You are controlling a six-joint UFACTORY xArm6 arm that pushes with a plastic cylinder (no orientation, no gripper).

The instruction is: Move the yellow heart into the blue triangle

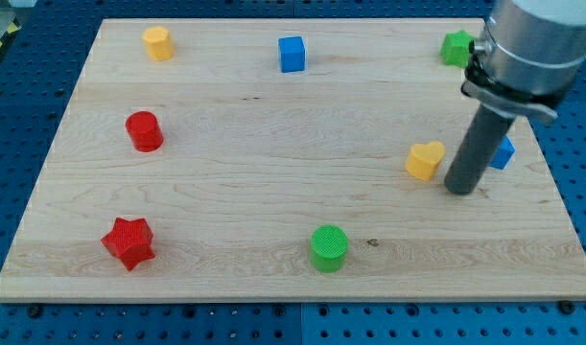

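Note:
The yellow heart (425, 160) lies on the wooden board at the view's right. The blue triangle (503, 153) is further right, partly hidden behind my rod. My tip (461, 188) rests on the board between them, just right of the heart and a little below it. The tip stands close to the heart; I cannot tell if it touches it.
A yellow hexagon (158, 43) and a blue cube (292, 54) sit near the top edge, a green star (456, 47) at the top right by the arm. A red cylinder (144, 131), a red star (128, 241) and a green cylinder (329, 247) lie left and bottom. The board (225, 182) ends close to the triangle's right.

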